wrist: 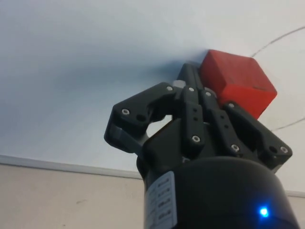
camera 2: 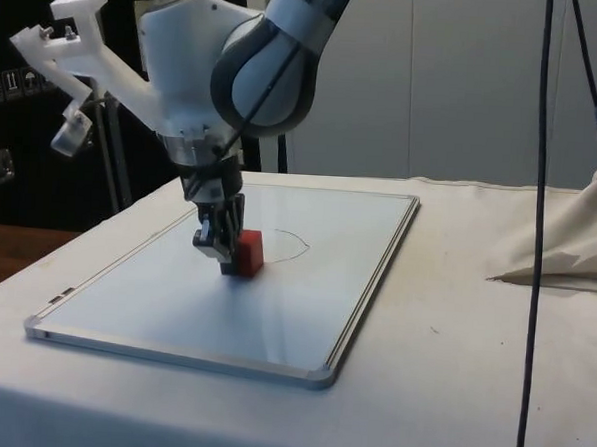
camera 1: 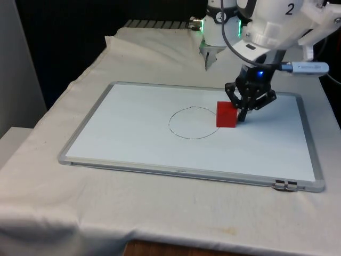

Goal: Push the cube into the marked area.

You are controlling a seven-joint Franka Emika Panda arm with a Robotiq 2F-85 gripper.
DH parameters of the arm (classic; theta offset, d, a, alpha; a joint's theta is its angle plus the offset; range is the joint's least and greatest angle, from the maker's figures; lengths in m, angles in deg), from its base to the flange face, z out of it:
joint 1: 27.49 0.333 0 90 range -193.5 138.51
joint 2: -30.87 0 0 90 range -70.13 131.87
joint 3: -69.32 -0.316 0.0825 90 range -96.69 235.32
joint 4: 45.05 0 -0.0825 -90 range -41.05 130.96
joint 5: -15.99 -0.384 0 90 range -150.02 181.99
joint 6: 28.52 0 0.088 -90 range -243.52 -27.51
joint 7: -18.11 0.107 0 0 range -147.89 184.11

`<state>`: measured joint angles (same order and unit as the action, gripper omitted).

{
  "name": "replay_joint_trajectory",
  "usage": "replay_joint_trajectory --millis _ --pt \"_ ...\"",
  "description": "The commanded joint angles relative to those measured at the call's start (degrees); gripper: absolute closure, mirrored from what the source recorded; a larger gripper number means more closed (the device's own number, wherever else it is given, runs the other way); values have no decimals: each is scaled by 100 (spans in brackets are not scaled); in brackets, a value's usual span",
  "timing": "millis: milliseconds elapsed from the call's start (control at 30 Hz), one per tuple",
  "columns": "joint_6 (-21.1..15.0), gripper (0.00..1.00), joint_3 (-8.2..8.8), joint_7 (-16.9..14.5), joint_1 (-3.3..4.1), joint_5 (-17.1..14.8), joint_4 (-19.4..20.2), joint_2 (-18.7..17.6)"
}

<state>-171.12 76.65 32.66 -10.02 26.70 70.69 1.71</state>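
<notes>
A red cube point(camera 1: 226, 114) is seen on a whiteboard point(camera 1: 133, 133) that lies flat on the cloth-covered worktop point(camera 1: 48, 202). A thin circle point(camera 1: 191, 122) is drawn on the board as the marked area. In the front view the cube is placed at the circle's right edge, straddling the drawn line, with most of its body at or just outside the line.

The end effector point(camera 1: 242, 113) is lowered to the board surface directly beside the cube, on the cube's right in the front view. In the side view the end effector point(camera 2: 220, 249) is seen against the cube point(camera 2: 248, 253) on its left, tips down at the board point(camera 2: 304, 304). In the wrist view the fingers point(wrist: 190, 81) are brought together into a single narrow tip with no gap visible between them, and this tip is pressed against one face of the cube point(wrist: 236, 83); nothing is held between them. Part of the circle line point(wrist: 279, 40) is seen beyond the cube.

A crumpled fold of white cloth point(camera 2: 568, 248) is seen on the worktop at the side view's right, well apart from the board.
</notes>
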Motion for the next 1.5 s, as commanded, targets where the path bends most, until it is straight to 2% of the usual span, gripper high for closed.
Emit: replay_joint_trajectory --millis 0,133,167,200,400,433,467,733,767,800,933,1033,1267,1367,1400,1433,1467 --pt "23 100 86 74 46 120 11 6" --pt "74 100 160 138 46 298 6 6" --pt "69 100 97 86 0 235 0 0" --pt "97 100 189 172 46 384 6 0" --pt "172 100 298 264 46 647 0 0" --pt "155 100 229 201 0 556 0 0" --pt "189 100 315 275 46 693 0 -6" --pt "309 100 493 441 40 1134 -6 -11" --pt "292 100 430 390 0 1060 0 0" --pt "321 100 504 458 40 1180 -6 -11" --pt "367 100 544 556 52 1346 -34 -29" --pt "395 100 493 699 57 1341 -23 40" --pt "350 100 418 808 0 1203 52 120" --pt "350 100 407 808 0 1100 63 132" --pt "378 100 447 825 23 1186 6 86" --pt "350 100 401 808 -6 1071 63 138" --pt "350 100 401 808 0 1037 69 143"
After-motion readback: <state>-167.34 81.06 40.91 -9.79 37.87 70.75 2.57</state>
